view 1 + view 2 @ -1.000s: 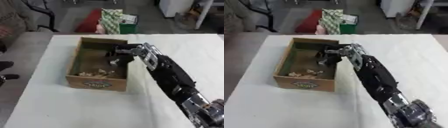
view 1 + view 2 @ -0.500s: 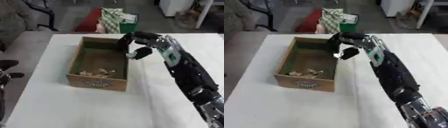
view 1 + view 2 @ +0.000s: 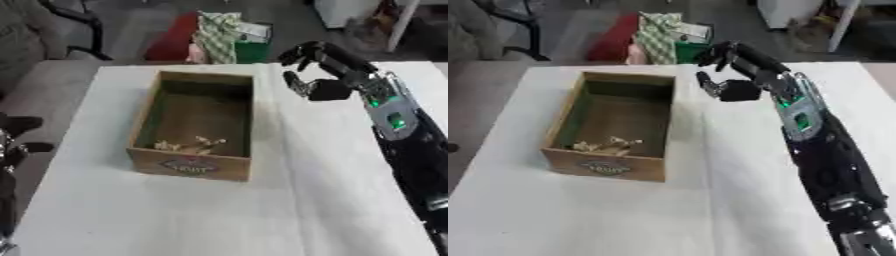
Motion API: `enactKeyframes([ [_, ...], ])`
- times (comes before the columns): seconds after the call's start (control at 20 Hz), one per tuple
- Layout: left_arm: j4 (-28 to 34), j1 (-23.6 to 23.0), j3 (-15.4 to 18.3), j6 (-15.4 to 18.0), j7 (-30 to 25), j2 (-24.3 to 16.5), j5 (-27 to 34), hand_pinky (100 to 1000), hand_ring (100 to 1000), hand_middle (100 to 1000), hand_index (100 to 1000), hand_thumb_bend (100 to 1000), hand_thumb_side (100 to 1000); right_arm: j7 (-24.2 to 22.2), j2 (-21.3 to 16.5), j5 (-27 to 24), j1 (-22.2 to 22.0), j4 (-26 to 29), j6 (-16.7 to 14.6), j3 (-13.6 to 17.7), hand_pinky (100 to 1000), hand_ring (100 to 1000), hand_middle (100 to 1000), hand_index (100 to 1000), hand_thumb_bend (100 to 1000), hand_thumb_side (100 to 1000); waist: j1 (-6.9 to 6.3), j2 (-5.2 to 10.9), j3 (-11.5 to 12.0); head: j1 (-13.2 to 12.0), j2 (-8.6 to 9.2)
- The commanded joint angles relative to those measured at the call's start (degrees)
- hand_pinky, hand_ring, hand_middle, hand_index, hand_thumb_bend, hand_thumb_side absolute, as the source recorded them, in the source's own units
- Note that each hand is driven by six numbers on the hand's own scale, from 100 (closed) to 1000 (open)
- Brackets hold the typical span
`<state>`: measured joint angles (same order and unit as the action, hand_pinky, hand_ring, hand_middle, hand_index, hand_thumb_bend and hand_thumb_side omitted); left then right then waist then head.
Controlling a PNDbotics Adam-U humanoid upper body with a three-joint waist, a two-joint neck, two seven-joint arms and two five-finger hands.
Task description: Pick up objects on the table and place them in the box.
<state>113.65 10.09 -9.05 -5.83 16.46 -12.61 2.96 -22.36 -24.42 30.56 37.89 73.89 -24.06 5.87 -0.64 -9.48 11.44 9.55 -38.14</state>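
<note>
We see the right hand (image 3: 317,80) with fingers (image 3: 293,54) released, holding nothing, right of the box (image 3: 194,125). The pale pieces (image 3: 188,145) lie inside (near its front wall). Sweeping back carelessly, we could knock the box along the counter (image 3: 297,200).

Box (image 3: 194,125) left of centre on table (image 3: 332,190), small items (image 3: 188,146) in its near end; right hand (image 3: 730,75) just right of its far corner.

box (image 3: 194,165) walls upright, top open, white table (image 3: 306,200) bare beside it
</note>
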Motion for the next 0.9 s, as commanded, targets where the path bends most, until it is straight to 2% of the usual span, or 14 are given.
enactKeyframes([
  [0.05,0.95,0.49,0.48,0.13,0.23,-0.89,-0.31,572,775,580,608,100,771,2.81,-1.39,-3.08,-1.54,4.49,2.54,1.95,658,772,689,829,100,707,-0.15,0.49,-0.46,-0.37,0.62],
  [0.1,0.95,0.54,0.5,0.16,0.24,-0.92,-0.31,572,776,585,608,100,771,3.62,-1.32,-3.88,-2.77,5.69,3.35,2.13,654,771,687,827,100,732,-0.12,0.4,-0.74,-0.31,0.57],
  [0.15,0.95,0.56,0.54,0.2,0.28,-0.94,-0.29,572,777,585,608,100,772,4.43,-1.15,-4.69,-4.04,6.86,4.16,2.37,653,771,685,826,100,716,-0.06,0.33,-0.95,-0.28,0.54],
  [0.5,0.95,0.32,0.55,0.19,0.47,-0.89,-0.3,573,788,610,609,100,784,10.21,0.53,-10.47,-12.61,14.99,9.94,3.2,643,765,678,819,100,757,0.16,-0.26,-2.17,-0.37,-0.21],
  [0.75,0.95,0.02,0.3,0.1,0.45,-0.79,-0.15,573,793,616,608,100,787,14.48,1.42,-14.74,-16.52,19.94,14.16,2.44,639,760,669,817,100,772,0.17,-0.52,-2.73,-0.36,-0.7],
  [0.9,0.95,-0.07,0.36,0.12,0.59,-0.72,-0.14,573,792,614,608,100,790,17.17,1.23,-17.44,-18.48,21.87,15.48,1.76,634,751,655,815,100,776,0.35,-0.61,-2.76,-0.56,-0.86],
])
